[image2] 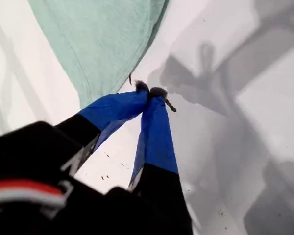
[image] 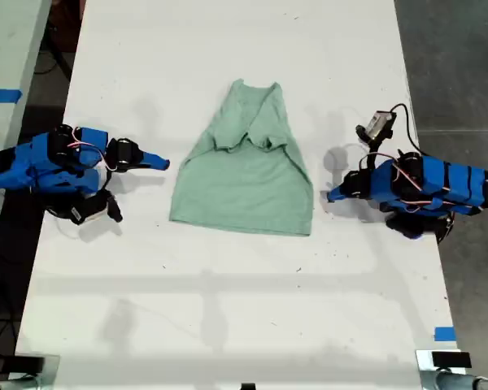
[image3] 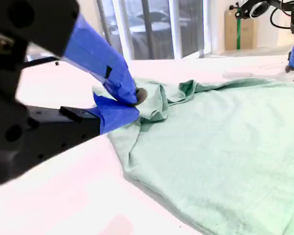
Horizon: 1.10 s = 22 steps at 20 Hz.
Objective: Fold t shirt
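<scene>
Both claws were closed and empty. My first gripper (image2: 152, 92) had its blue tips pressed together over bare table (image: 228, 317), just off a lower corner of the t shirt (image: 244, 183) and not touching it. My second gripper (image3: 132, 103) also had its jaws met at the tips. In its own view it seemed to overlap the cloth, but the exterior view showed it short of the shirt's edge, on the exterior view's left, so I judged it held nothing.

Between the two arms the shirt lay flat in the middle of the table, hem toward the exterior view's bottom. Its sleeves were already turned inward into a bunched ridge across the chest, and the neck end was narrowed to a point.

I judged the fabric light, limp and thin. It would drape and sag from any pinch, wrinkle readily and drag on the table rather than slide as one piece. A hold on a single layer would have peeled the folds apart. The two hem corners looked the best places to pinch, one per claw, lifting evenly.
</scene>
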Each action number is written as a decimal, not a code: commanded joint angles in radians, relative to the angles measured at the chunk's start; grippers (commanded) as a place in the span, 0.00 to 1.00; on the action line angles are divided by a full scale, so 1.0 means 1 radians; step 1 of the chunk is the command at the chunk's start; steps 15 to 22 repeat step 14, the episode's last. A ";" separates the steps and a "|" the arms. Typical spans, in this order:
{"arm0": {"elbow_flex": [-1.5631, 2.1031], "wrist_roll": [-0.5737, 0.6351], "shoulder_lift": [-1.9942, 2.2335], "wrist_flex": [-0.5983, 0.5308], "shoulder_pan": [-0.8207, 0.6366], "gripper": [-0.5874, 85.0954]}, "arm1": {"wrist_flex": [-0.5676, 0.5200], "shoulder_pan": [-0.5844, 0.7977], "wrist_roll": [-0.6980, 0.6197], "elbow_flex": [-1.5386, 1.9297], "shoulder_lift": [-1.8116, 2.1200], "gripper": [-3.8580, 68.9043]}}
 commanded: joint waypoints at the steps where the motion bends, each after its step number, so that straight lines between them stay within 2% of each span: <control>1: 0.009 -0.018 0.009 0.003 -0.011 0.01 | -0.008 -0.009 0.003 0.020 0.011 0.06; 22: 0.011 -0.028 0.009 0.005 -0.003 0.01 | -0.008 -0.012 0.006 0.020 0.011 0.06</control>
